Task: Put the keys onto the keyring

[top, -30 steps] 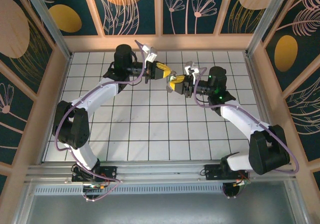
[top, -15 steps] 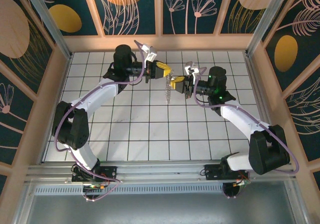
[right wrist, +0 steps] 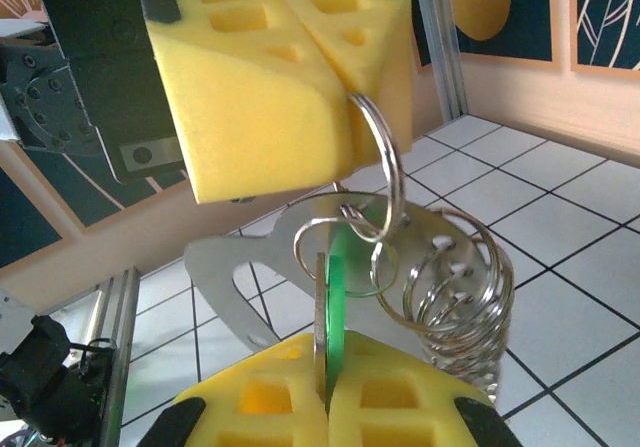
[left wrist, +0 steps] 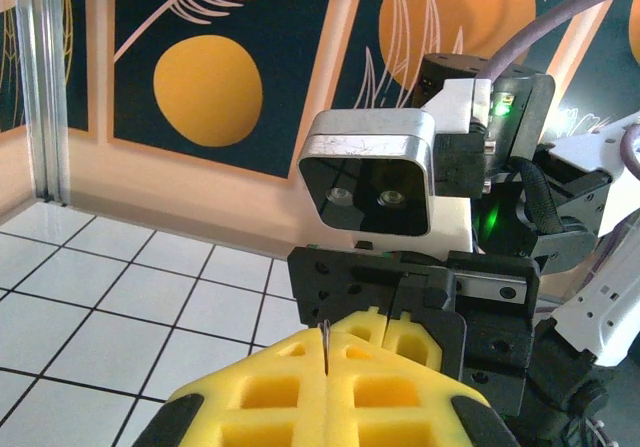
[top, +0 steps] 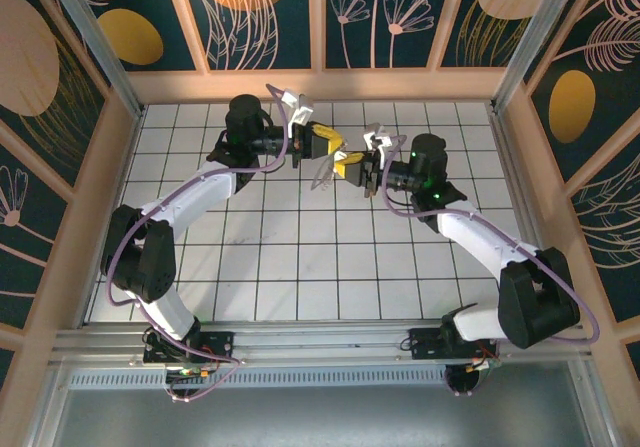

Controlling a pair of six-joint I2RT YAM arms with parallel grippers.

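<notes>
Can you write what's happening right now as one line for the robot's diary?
left hand shut on keyring | right hand shut on green key | hands close, tip to tip | key on ring: cannot tell

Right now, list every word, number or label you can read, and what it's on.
No readable text anywhere.
The wall panels carry only leaf and circle patterns.
The green key, the keyring and the camera housing show no legible marks.

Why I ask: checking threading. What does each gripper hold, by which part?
Left gripper: thin silvery wire ring, pinched at its top rim. Right gripper: flat green-headed key, by its head.
</notes>
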